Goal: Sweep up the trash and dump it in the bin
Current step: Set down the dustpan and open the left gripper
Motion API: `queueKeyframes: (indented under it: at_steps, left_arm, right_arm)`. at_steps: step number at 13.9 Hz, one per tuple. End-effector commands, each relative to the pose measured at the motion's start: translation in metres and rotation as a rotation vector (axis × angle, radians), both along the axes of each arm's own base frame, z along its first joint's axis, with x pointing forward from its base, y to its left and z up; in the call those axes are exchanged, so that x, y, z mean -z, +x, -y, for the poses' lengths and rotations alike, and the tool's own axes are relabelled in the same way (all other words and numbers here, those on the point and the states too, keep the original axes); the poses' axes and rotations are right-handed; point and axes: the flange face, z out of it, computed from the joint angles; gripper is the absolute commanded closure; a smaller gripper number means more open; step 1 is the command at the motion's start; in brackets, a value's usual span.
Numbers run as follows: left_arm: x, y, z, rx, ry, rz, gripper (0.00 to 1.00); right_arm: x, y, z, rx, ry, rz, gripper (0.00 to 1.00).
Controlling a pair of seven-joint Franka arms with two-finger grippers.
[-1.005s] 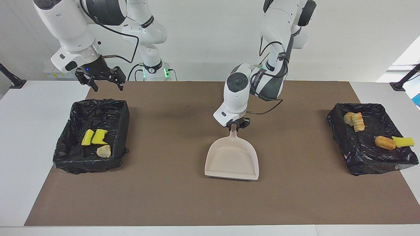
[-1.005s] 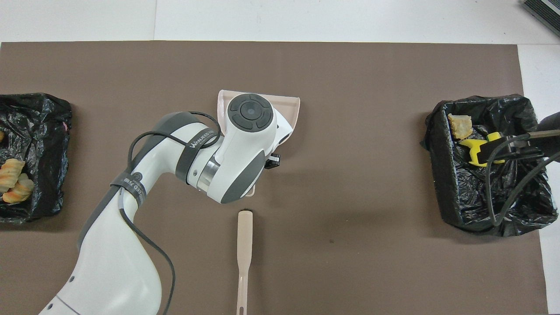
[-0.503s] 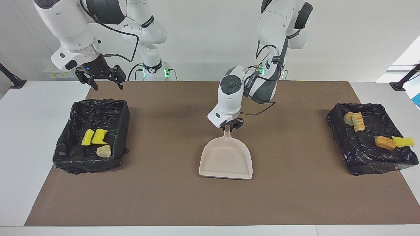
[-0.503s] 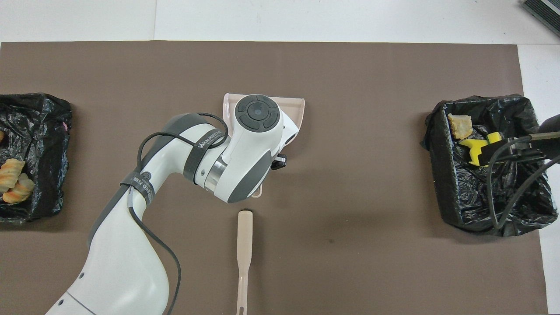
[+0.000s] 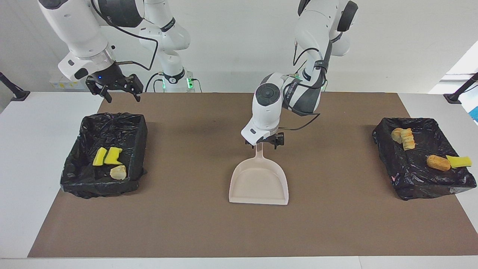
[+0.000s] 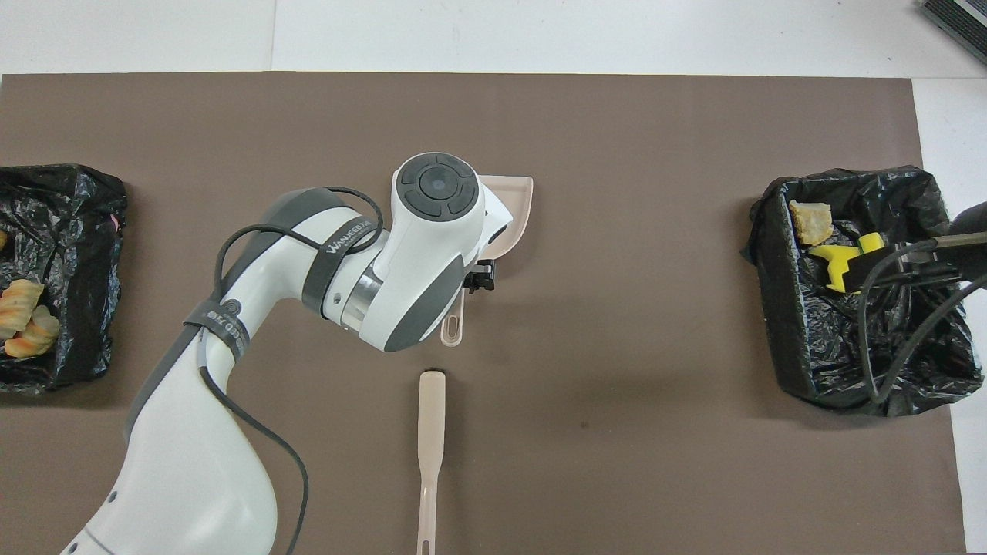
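From overhead, your left arm hides most of the beige dustpan (image 5: 259,182); only one corner and the handle tip show there. The brush (image 6: 430,455) is cut off at the frame's bottom edge, and its bristles are out of sight. The right gripper (image 5: 118,90) hangs with fingers spread wide above the table edge by the right arm's bin (image 5: 105,157); overhead, only its cables and part of its dark body show.

The left gripper (image 5: 266,141) sits at the dustpan handle; you cannot tell whether it grips.

A brown mat (image 5: 194,224) covers a white table (image 5: 26,157) before a white wall.

The left arm's band bears lettering, too small to read with certainty.

The trash lies in both black-lined bins: three pieces (image 5: 110,162) in one, four (image 5: 429,151) in the other bin (image 5: 418,179).
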Motion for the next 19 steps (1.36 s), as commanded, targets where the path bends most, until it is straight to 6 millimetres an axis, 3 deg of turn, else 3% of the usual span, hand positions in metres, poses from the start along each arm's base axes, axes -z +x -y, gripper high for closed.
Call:
queueKeyframes:
  at_steps: [1, 4, 8, 11, 15, 17, 19]
  left_arm:
    - [-0.052, -0.006, -0.045, -0.038, 0.022, 0.004, 0.0]
    - [-0.101, -0.011, -0.098, -0.056, 0.002, 0.036, 0.0]
    - [-0.168, -0.009, -0.196, 0.037, -0.016, 0.039, 0.0]
    - [-0.21, -0.018, -0.244, 0.076, -0.036, 0.071, 0.0]
    - [-0.247, -0.034, -0.292, 0.026, -0.05, 0.085, 0.0]
    - [-0.259, -0.037, -0.299, 0.013, -0.055, 0.091, 0.0]
    - [-0.268, -0.036, -0.297, 0.015, -0.062, 0.105, 0.0]
  right_arm:
    - [-0.002, -0.007, 0.0, 0.015, 0.0, -0.004, 0.0]
    - [-0.002, -0.006, -0.002, 0.015, 0.011, 0.004, 0.0]
    - [-0.002, -0.006, -0.002, 0.017, 0.011, 0.005, 0.0]
    - [-0.002, -0.005, -0.003, 0.017, 0.012, 0.005, 0.0]
    - [-0.002, -0.005, 0.0, 0.021, -0.003, 0.008, 0.0]
    - [-0.002, -0.004, 0.005, 0.029, -0.002, 0.006, 0.0]
    - [-0.002, -0.004, -0.005, 0.004, -0.007, 0.008, 0.0]
